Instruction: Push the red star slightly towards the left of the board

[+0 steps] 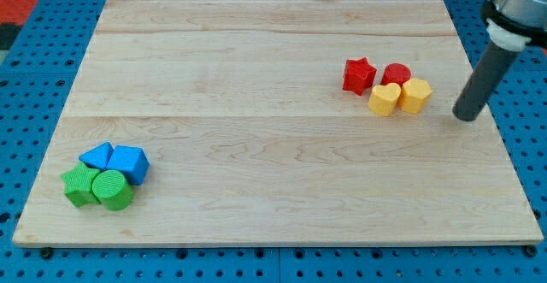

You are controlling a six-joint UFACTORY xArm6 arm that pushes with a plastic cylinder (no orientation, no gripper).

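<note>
The red star lies on the wooden board at the upper right. It touches a yellow heart at its lower right. A red cylinder sits just right of the star, and a yellow hexagon block is right of the heart. My tip rests on the board to the right of this cluster, apart from the yellow hexagon block and well right of the star.
At the board's lower left sits a second cluster: a blue block, a blue triangular block, a green block and a green cylinder. Blue pegboard surrounds the board.
</note>
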